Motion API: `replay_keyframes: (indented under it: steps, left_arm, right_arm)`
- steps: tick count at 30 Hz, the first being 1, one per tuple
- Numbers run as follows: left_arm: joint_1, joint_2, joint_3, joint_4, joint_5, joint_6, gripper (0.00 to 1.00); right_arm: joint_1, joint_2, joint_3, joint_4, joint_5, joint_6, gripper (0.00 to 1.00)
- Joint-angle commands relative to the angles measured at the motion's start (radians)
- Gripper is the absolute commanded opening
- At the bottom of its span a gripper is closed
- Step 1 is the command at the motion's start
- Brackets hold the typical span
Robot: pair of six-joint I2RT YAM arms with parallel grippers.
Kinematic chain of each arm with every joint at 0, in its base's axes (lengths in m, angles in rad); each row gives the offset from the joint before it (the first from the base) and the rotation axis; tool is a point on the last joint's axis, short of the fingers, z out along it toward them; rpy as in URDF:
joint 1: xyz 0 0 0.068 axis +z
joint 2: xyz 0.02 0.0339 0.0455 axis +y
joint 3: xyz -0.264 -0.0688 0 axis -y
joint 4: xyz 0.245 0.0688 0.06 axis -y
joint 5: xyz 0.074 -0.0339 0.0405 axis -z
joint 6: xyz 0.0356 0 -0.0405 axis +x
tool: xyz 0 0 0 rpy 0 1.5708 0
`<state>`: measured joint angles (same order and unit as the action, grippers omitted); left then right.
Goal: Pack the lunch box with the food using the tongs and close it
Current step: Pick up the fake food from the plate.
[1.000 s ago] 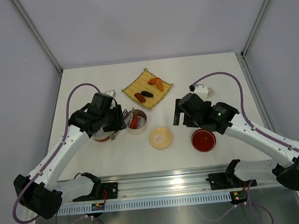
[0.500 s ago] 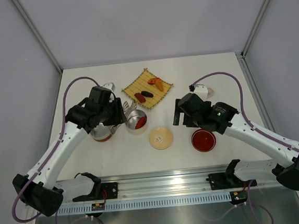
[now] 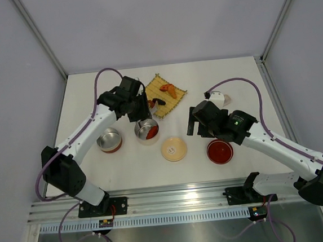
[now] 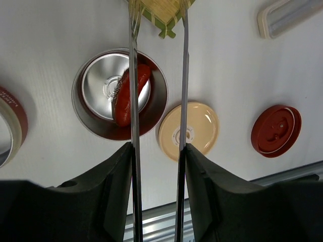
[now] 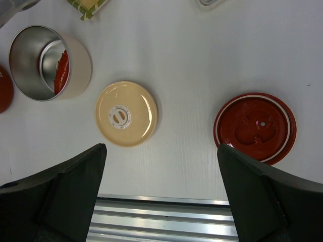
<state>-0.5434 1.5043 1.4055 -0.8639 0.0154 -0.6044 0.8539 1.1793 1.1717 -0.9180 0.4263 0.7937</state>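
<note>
Tongs (image 4: pixel 133 75) sit gripped in left end effector (image 4: pixel 158 151), arm (image 3: pixel 89 130) extended toward mat (image 3: pixel 147 91)

White matte table (image 3: pixel 234 75) viewed from above. Plain pale grey walls at left (image 3: pixel 8 112), far (image 3: pixel 158 19) and right (image 3: pixel 314 51) (joined by slanted aluminium corner posts (image 3: pixel 40 38)). Aluminium rail (image 3: pixel 179 198) along near edge. Soft, even light; faint shadows.

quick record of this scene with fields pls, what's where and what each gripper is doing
lunch box: open, one red sausage inside
lid: flat on the table, beside the lunch box
mat: orange piece and dark piece on it
left gripper: holding the tongs, tips at the mat
right gripper: open, empty
</note>
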Motion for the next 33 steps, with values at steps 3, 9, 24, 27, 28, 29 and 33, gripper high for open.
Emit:
replay_keyframes:
  steps: [3, 9, 24, 27, 28, 29, 33]
  left_arm:
    - [-0.021, 0.117, 0.11, 0.06, -0.011, -0.077, 0.46]
    - [-0.039, 0.221, 0.174, 0.065, -0.011, -0.078, 0.47]
    - [-0.041, 0.396, 0.352, 0.01, -0.114, -0.143, 0.49]
    - [-0.041, 0.428, 0.371, -0.009, -0.114, -0.141, 0.51]
    - [-0.041, 0.435, 0.372, -0.001, -0.109, -0.14, 0.52]
    - [-0.04, 0.439, 0.374, 0.0, -0.109, -0.138, 0.52]
    - [-0.04, 0.465, 0.392, -0.004, -0.117, -0.136, 0.53]
  right_arm:
    - [0.004, 0.005, -0.003, 0.008, 0.017, 0.015, 0.99]
    - [0.004, -0.004, -0.01, -0.002, 0.034, 0.012, 0.99]
    - [0.004, -0.027, -0.029, -0.008, 0.032, 0.009, 0.99]
    - [0.004, -0.036, -0.038, -0.012, 0.032, 0.012, 0.99]
    - [0.004, -0.044, -0.041, -0.013, 0.034, 0.012, 0.99]
    - [0.004, -0.047, -0.044, -0.013, 0.034, 0.015, 0.99]
    - [0.004, -0.056, -0.05, -0.019, 0.038, 0.016, 0.99]
